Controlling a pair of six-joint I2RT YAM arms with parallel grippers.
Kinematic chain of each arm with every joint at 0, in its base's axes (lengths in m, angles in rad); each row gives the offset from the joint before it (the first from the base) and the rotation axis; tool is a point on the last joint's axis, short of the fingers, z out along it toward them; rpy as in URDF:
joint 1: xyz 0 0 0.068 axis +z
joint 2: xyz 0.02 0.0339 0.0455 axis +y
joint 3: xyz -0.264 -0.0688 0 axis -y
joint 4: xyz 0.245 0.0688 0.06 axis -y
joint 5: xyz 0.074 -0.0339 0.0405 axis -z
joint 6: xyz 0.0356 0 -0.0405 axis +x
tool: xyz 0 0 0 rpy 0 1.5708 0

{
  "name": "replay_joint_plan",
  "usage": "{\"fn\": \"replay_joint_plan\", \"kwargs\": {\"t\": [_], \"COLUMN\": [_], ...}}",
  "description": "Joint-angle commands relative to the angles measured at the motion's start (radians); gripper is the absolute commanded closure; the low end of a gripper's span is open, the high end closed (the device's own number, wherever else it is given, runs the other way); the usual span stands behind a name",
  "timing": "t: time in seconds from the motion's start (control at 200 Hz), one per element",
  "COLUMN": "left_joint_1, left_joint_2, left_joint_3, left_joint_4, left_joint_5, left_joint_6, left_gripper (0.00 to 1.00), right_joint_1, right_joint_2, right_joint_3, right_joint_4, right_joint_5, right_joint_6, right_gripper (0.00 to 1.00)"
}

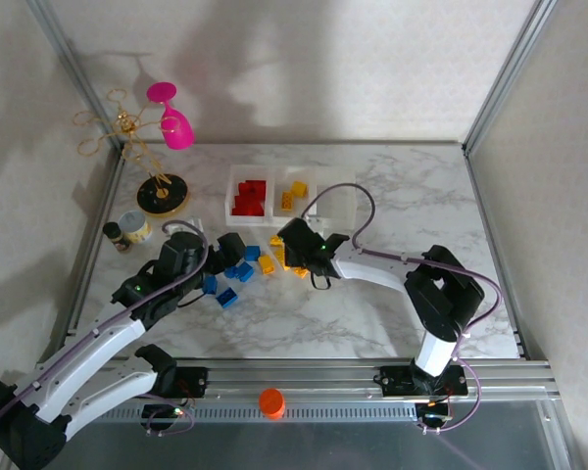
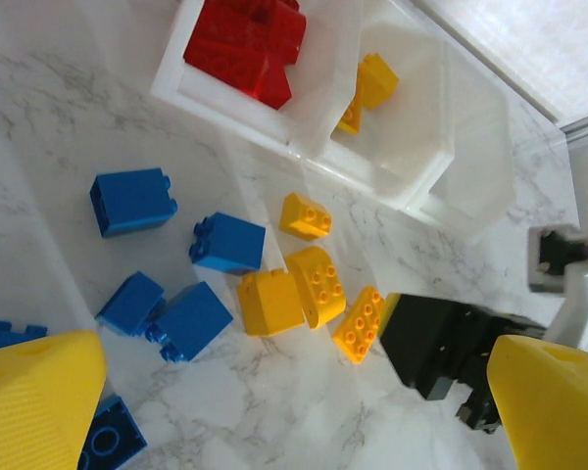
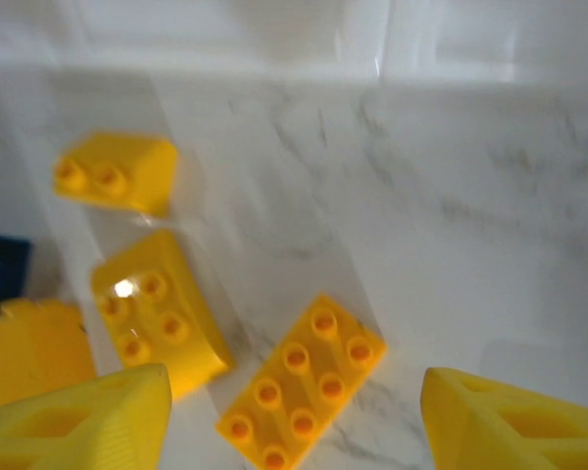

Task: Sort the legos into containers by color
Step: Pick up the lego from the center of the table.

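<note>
The containers [image 1: 274,208] stand in a row at the back: red legos [image 2: 245,44] fill the left bin, two yellow ones [image 2: 369,86] lie in the middle bin, and the right bin [image 2: 475,147] looks empty. Loose blue legos [image 2: 191,321] and yellow legos [image 2: 270,302] are scattered on the marble in front. My right gripper [image 3: 294,397] is open, low over a flat yellow eight-stud brick [image 3: 304,367] that lies between its fingers. My left gripper [image 2: 294,431] hangs open above the loose blue bricks.
A black-and-gold stand [image 1: 163,193] with a pink glass and a small jar [image 1: 132,229] sit at the back left. An orange cap [image 1: 271,401] rests on the front rail. The right gripper's black body [image 2: 441,343] sits close beside the left gripper's view.
</note>
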Motion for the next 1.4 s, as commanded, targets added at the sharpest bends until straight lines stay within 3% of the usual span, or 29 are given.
{"fn": "replay_joint_plan", "kwargs": {"t": [0.0, 0.406, 0.641, 1.011, 1.392], "left_joint_1": [-0.030, -0.052, -0.053, -0.054, -0.055], "left_joint_2": [-0.023, -0.012, -0.002, 0.019, 0.031], "left_joint_3": [-0.031, -0.043, -0.049, -0.048, -0.035], "left_joint_4": [-0.029, -0.021, -0.016, -0.008, -0.013], "left_joint_5": [-0.001, -0.018, -0.022, -0.018, -0.017], "left_joint_6": [-0.039, -0.054, -0.057, -0.055, -0.051], "left_gripper": [0.00, 0.00, 0.00, 0.00, 0.00], "right_joint_1": [0.026, 0.039, 0.042, 0.045, 0.033], "right_joint_2": [-0.020, 0.085, 0.151, 0.087, 0.115], "right_joint_3": [-0.038, -0.034, 0.011, -0.043, -0.038], "right_joint_4": [0.035, 0.070, 0.014, -0.115, -0.015], "right_joint_5": [0.001, -0.010, 0.051, 0.159, 0.083], "right_joint_6": [0.102, 0.180, 0.188, 0.182, 0.073], "right_gripper": [0.29, 0.25, 0.25, 0.42, 0.56]}}
